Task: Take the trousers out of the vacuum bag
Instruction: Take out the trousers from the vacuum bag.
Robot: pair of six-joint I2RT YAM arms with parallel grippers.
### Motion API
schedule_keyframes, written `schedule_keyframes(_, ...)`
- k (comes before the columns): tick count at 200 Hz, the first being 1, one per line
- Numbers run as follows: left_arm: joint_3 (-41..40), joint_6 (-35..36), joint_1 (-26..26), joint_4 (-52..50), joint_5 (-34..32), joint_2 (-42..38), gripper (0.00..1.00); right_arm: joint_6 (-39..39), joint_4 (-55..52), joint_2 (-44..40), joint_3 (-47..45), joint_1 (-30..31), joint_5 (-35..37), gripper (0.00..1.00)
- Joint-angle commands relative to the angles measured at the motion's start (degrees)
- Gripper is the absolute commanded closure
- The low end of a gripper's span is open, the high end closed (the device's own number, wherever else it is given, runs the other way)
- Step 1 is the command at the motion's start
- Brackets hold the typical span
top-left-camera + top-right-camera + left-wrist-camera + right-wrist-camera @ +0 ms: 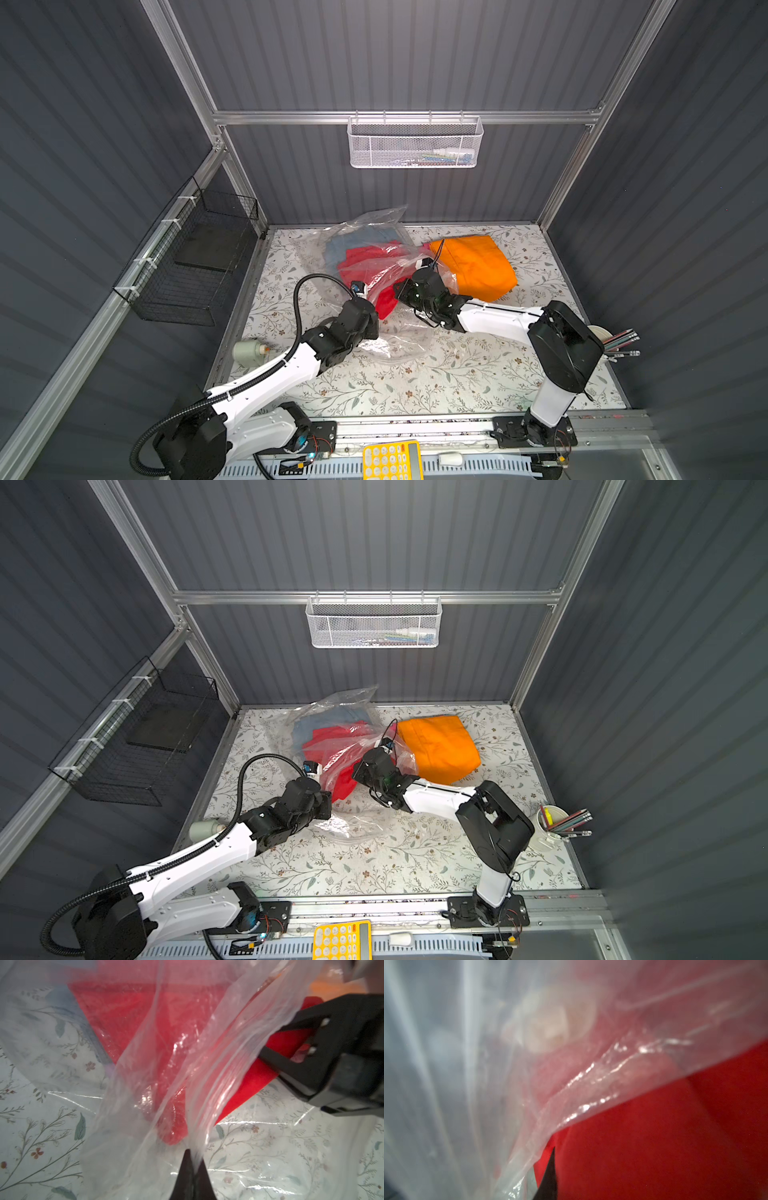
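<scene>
Up close, my left end effector [194,1165] is pinched tight on the clear rim of the vacuum bag [218,1068], holding it up off the bench [415,382]. My right end effector [270,1042] clamps the red trousers [128,1012] at the bag's mouth. Farther back, denim trousers [345,245] sit inside the bag, and orange trousers [473,266] lie outside, just beside it.
</scene>
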Motion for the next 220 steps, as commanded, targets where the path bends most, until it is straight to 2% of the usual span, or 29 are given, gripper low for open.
schedule_keyframes(1, 0.2, -1.1, 0.0, -1.3, -3.3, 1.4, 1.0, -2.5, 1.0, -3.9, 1.5, -0.4, -0.6, 1.0)
schedule_keyframes(43, 2.7, 0.0, 0.0, -0.5, -4.9, 3.6, 1.0, -0.2, -0.5, -13.1, -4.8, 0.3, -0.1, 1.0)
schedule_keyframes(66, 3.2, 0.0, 0.0, 0.0, -5.2, 4.6, 1.0, 0.2, -1.5, -14.9, -7.4, 1.6, 1.7, 1.0)
schedule_keyframes(102, 4.1, 0.1, 0.0, 0.1, -5.7, 5.2, 1.0, 2.2, -1.7, -14.3, -7.5, 4.0, 0.4, 1.0)
schedule_keyframes(169, 5.0, 1.4, 0.0, -0.6, -7.7, 5.3, 1.0, -1.5, -9.3, -27.2, -7.2, 4.6, 3.3, 1.0)
schedule_keyframes(220, 6.1, 0.8, 0.0, 0.3, -7.7, 7.2, 1.0, -1.4, -12.2, -31.6, -7.5, 7.0, 4.2, 1.0)
